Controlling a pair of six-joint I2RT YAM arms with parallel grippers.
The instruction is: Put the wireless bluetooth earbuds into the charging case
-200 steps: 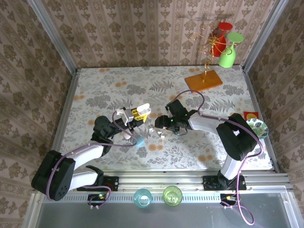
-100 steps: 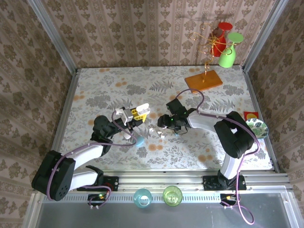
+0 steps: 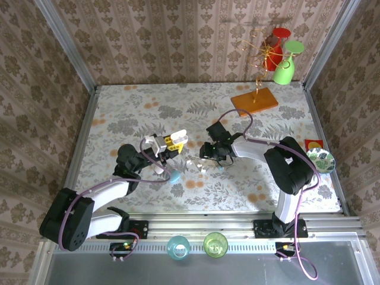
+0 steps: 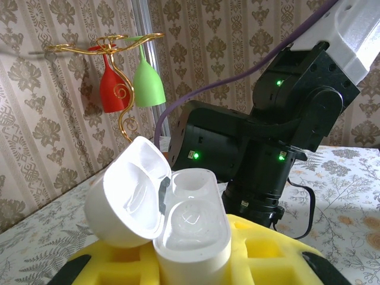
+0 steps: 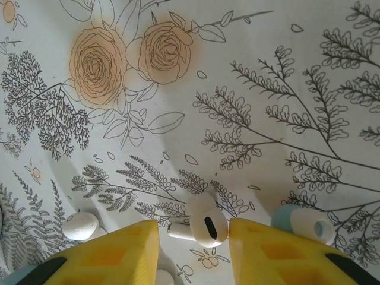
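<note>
Right gripper (image 5: 194, 252) edged leftward, fingers (image 5: 279, 255) closing around white earbud (image 5: 208, 221), grip unclear, left gripper (image 3: 173, 142) clamped on open case (image 4: 190, 237)

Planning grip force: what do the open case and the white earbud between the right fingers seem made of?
Open case: likely hard white plastic, glossy; its wells catch highlights. White earbud: apparently the same smooth, shiny plastic, with a dark slot.

white earbud (image 5: 205, 221) lying flat, white case (image 4: 184, 231) open

I read no text, label, brand or number anywhere; marks on red card (image 3: 313, 143) too small to read.
</note>
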